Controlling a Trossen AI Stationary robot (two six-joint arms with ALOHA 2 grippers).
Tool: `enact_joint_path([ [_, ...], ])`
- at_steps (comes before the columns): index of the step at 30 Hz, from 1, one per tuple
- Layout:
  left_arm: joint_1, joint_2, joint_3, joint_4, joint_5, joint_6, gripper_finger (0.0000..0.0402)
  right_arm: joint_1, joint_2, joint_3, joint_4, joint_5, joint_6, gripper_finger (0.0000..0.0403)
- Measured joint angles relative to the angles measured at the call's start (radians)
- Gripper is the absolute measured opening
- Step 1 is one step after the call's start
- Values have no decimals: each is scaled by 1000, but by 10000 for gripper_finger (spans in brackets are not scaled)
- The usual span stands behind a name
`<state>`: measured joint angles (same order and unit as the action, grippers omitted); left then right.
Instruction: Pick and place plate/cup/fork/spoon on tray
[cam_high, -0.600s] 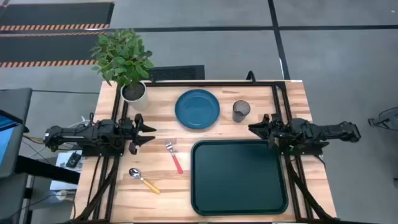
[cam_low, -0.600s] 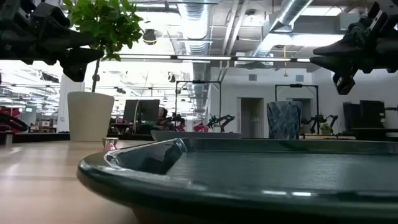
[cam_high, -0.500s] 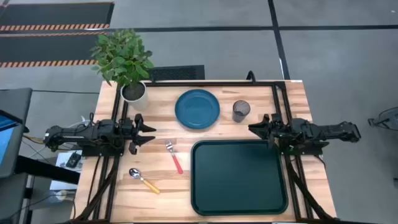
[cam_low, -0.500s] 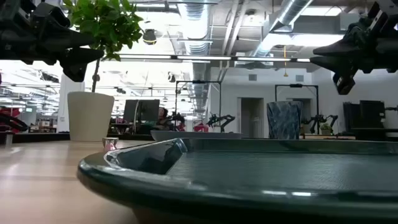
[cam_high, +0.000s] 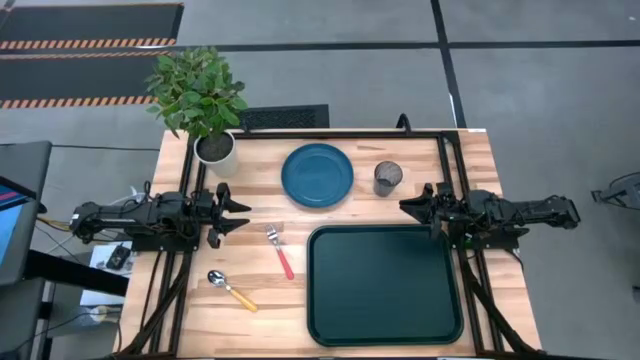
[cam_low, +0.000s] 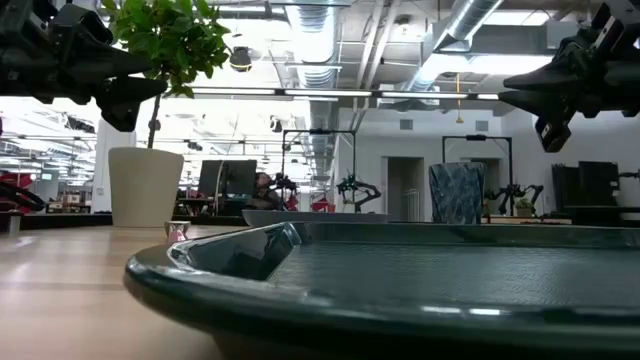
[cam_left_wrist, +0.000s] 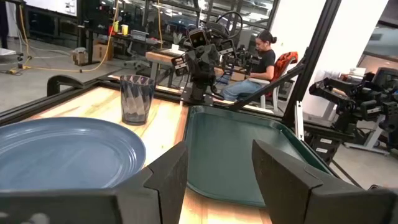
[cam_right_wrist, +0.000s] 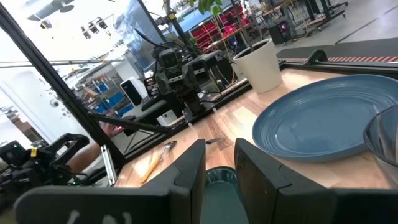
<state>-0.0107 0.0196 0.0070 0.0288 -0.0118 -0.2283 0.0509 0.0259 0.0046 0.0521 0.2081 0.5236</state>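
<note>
The dark teal-blue plate (cam_high: 317, 175) rests flat on the wooden table at the far middle, and the smoky cup (cam_high: 387, 177) stands upright to its right. The dark green tray (cam_high: 383, 284) lies at the near right. The red-handled fork (cam_high: 280, 252) and the orange-handled spoon (cam_high: 231, 290) lie flat on the table left of the tray. My left gripper (cam_high: 240, 214) is open and empty above the table's left side, pointing right. My right gripper (cam_high: 405, 206) is open and empty above the tray's far right corner, pointing left, near the cup.
A white plant pot (cam_high: 215, 148) with a leafy plant stands at the far left corner. Black frame rails (cam_high: 450, 180) run along the table's sides and far edge. Bare wood lies between fork, spoon and plate. A seated person (cam_left_wrist: 264, 53) shows in the room beyond.
</note>
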Motion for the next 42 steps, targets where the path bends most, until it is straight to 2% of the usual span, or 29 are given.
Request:
enact_joint_path([
  [42,0,0,0,0,-1,0,167,-11,0,0,48,15,0,113],
])
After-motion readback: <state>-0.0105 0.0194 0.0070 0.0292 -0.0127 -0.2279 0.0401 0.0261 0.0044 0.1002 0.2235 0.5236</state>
